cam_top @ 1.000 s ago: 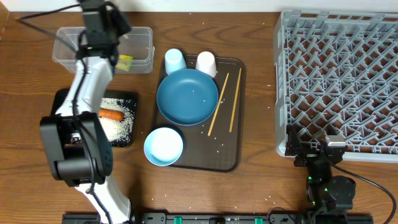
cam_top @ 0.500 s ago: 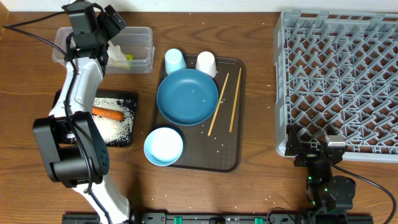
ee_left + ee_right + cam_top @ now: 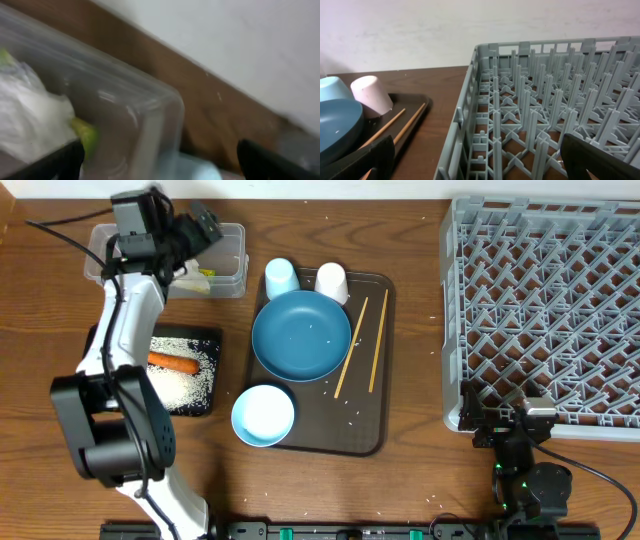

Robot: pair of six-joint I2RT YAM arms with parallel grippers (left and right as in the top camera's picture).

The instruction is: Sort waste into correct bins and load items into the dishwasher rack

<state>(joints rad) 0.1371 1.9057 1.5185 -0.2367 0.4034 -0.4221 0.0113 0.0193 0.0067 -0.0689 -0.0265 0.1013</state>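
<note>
**Left fingers spread over the clear tub; dishes sit on the brown tray**

Overhead: at upper left we see the clear tub holding the crumpled white tissue and the yellow-green wrapper. The left gripper hangs over the tub, fingers spread and holding nothing. Below it, the black tray carries the orange carrot on a bed of white rice grains.

In the centre, the brown serving tray holds the dark-blue plate. The white bowl overhangs the tray's lower left corner. The light-blue cup and white cup stand upside down along its top edge. The chopsticks lie slanted to the right of the plate.

A strip of bare table separates this tray from the grey rack, which runs off the right edge of the frame and shows only its pegs. The right gripper sits just below the rack's lower left corner.

Left wrist: the picture is blurred. We make out the tub's clear corner, with tissue and wrapper inside at left, and the wall behind. The fingertips sit at the two lower corners, wide apart.

Right wrist: the rack fills the right side; the plate's rim, the white cup and the chopsticks show at left. The fingertips are released, with nothing between them.
</note>
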